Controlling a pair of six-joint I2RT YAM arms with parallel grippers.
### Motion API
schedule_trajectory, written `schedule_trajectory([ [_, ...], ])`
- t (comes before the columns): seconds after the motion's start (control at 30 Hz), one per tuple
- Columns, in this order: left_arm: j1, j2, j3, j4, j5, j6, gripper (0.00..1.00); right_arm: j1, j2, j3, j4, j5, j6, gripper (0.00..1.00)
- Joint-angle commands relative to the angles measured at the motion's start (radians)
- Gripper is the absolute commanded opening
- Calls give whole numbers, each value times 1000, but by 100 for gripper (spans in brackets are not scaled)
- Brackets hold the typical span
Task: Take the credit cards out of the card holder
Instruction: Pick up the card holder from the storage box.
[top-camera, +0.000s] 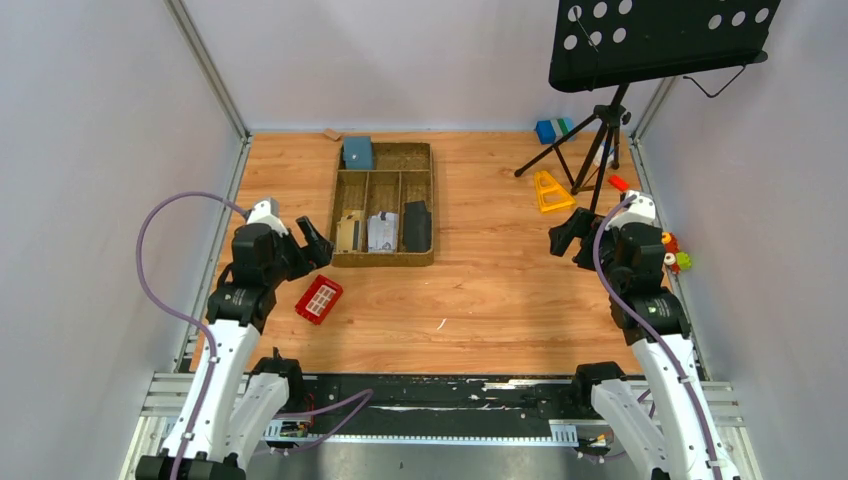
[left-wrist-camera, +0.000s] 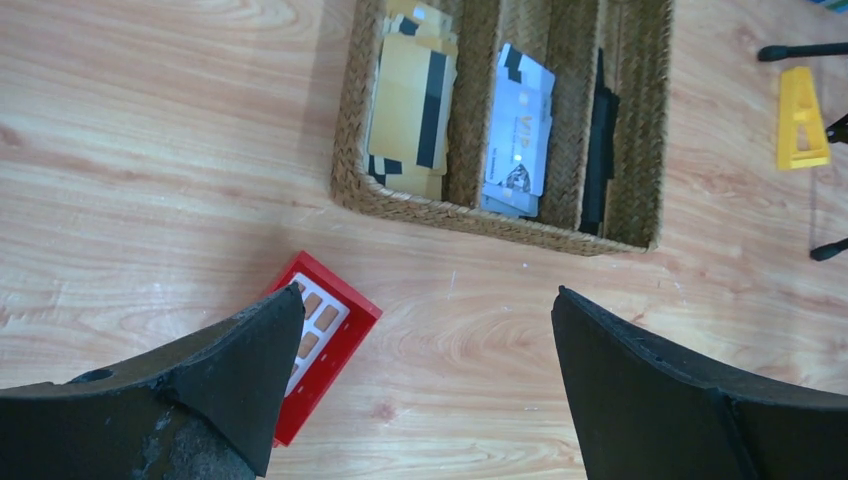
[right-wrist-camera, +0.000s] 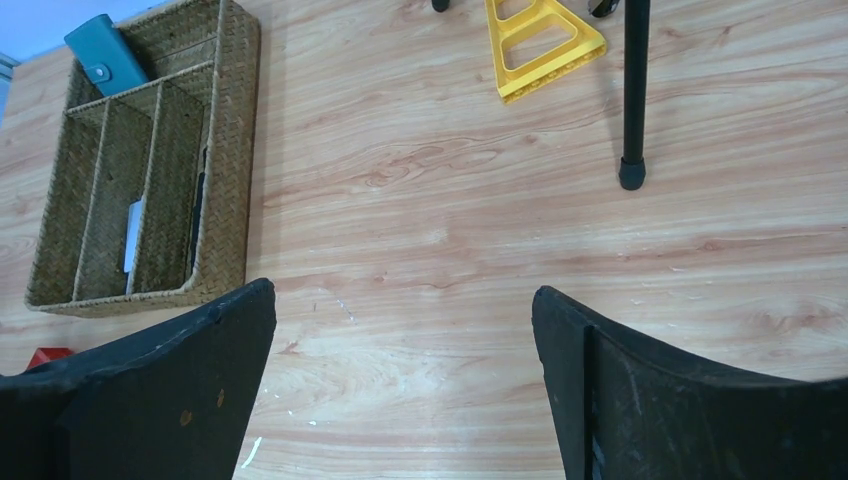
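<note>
Left gripper (left-wrist-camera: 428, 292), right gripper (right-wrist-camera: 404, 288) agape; one card holder (top-camera: 358, 152), maybe three card stacks (left-wrist-camera: 410, 100), one tray (left-wrist-camera: 480, 215)

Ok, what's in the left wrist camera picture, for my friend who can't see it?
A woven tray on a wooden table holds gold cards with dark stripes in one compartment and silvery cards in the next. Nearer, a red block lies by the left gripper, whose jaws stand open and empty.
</note>
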Motion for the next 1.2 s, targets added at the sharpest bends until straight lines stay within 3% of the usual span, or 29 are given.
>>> schedule_trajectory([
  [0.0,2,21,31,33,11,21,100,-3,-8,0,19,-27,23,100],
  [0.3,2,194,64,316,18,91,100,-3,17,-3,32,-146,32,100],
  [0.57,-21,574,278,503,15,128,95,-3,31,1,41,-206,27,100],
  [0.73,-74,780,473,477,-88,217,100,-3,48,-18,76,-211,34,100],
  [1.17,-92,1317,1018,415,-145,333,99,-3,117,23,99,-190,41,100],
])
